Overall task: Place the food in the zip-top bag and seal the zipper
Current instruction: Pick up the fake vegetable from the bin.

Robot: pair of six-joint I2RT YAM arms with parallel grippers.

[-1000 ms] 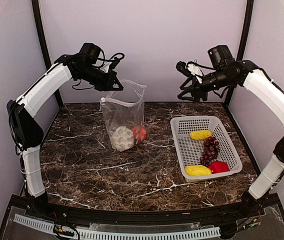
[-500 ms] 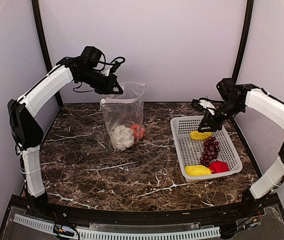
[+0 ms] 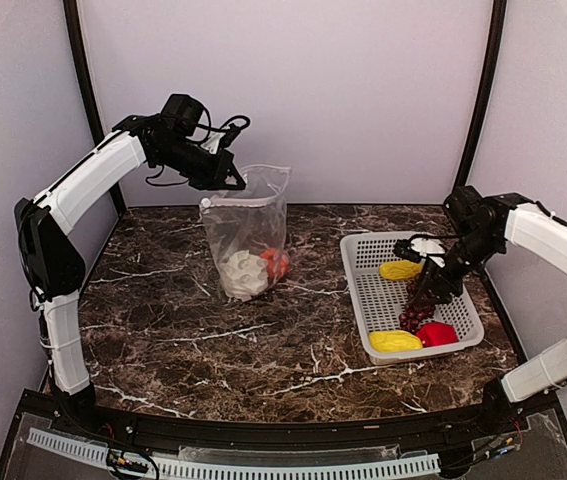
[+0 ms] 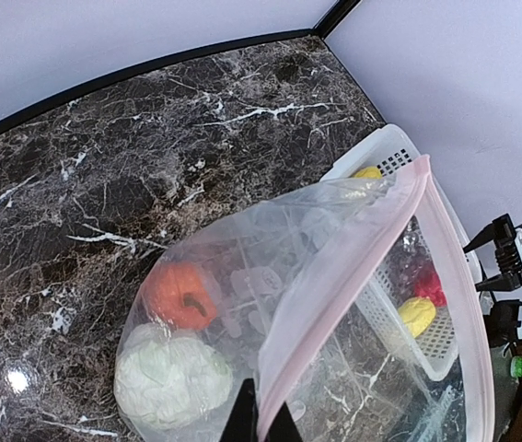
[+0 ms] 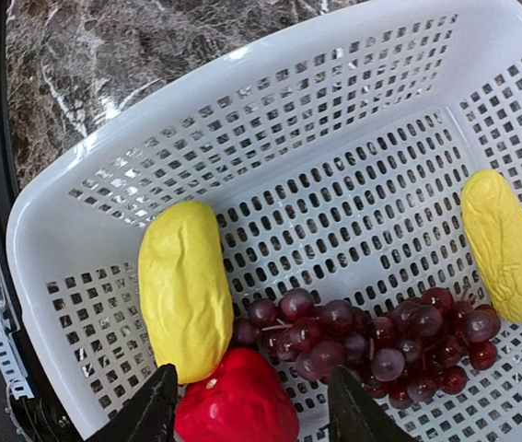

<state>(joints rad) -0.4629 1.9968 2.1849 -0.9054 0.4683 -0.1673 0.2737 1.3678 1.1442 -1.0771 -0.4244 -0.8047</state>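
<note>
While the dark marble table [image 3: 163, 330] bears everything, the zip-top bag [image 3: 248, 225] stands upright at far left only because the left gripper [image 3: 231, 182] is clamped on its rim at the zipper [image 4: 339, 276], hanging the mouth agape for loading. Inside lie the cauliflower [image 4: 170, 382] and the pumpkin [image 4: 180, 295]. On the right, the white basket [image 5: 334, 138] holds the near yellow piece [image 5: 185, 285], the far yellow piece [image 5: 503, 244], the grape bunch [image 5: 371, 341] and the red pepper [image 5: 237, 405]. The right gripper [image 5: 252, 370] hangs low there, jaws spread and empty, over the grape bunch, probably its next pick.
</note>
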